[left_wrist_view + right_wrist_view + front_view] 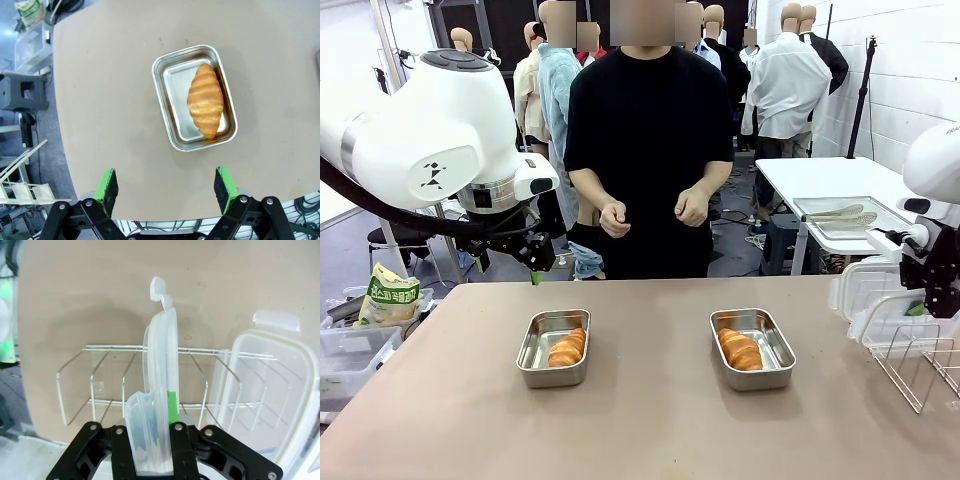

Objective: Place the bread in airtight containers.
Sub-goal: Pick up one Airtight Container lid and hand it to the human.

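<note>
Two steel containers sit on the table, each with a croissant inside. The left container (pixel 534 352) holds one croissant (pixel 567 348); the right container (pixel 775 350) holds the other croissant (pixel 740 350). My left gripper (pixel 166 184) hangs open high above the left container (pixel 172 80) and its croissant (pixel 205 99), with nothing between its green pads (pixel 106 185). At the table's right edge, my right gripper (pixel 160 440) is shut on a clear plastic lid (pixel 162 385), held upright on edge over the wire rack (pixel 100 370). A second clear lid (pixel 265 385) leans in the rack beside it.
A person stands at the far side, both hands (pixel 615 217) held at waist height. The wire rack (pixel 920 365) and clear lids (pixel 868 292) occupy the table's right edge. Behind it, a side table carries a flat metal tray (pixel 845 215) with tongs. A snack bag (pixel 388 295) lies off the table's left.
</note>
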Controlling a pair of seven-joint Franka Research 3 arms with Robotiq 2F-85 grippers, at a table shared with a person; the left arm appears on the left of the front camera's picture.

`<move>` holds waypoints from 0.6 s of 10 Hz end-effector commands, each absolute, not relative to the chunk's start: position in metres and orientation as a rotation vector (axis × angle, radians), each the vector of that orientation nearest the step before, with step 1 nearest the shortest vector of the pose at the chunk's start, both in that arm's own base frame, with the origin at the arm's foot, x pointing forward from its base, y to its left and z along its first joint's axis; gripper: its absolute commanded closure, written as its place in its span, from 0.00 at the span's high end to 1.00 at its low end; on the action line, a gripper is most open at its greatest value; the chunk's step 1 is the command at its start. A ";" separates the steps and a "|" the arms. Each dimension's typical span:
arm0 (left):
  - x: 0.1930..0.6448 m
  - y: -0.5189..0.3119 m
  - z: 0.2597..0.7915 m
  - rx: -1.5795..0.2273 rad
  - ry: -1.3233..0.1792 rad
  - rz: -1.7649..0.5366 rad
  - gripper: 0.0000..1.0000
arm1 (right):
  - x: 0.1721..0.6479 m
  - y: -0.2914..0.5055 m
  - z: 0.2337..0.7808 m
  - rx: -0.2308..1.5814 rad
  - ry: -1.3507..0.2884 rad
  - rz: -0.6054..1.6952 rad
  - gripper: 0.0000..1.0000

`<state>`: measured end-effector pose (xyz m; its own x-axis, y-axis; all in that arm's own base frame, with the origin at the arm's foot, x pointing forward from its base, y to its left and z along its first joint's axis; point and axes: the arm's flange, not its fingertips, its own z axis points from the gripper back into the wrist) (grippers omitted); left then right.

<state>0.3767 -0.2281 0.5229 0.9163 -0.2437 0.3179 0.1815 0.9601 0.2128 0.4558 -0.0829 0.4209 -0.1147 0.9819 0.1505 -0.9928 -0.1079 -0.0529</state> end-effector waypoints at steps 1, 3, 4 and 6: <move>0.377 -0.228 0.524 0.183 -0.342 -0.221 1.00 | 0.434 -0.090 0.439 0.192 -0.147 1.629 0.00; 0.377 -0.228 0.524 0.183 -0.342 -0.221 1.00 | 0.415 -0.098 0.467 0.222 -0.185 1.627 0.00; 0.377 -0.228 0.524 0.183 -0.342 -0.221 1.00 | 0.403 -0.102 0.484 0.207 -0.213 1.626 0.00; 0.377 -0.228 0.524 0.183 -0.342 -0.221 1.00 | 0.389 -0.106 0.510 0.181 -0.252 1.646 0.00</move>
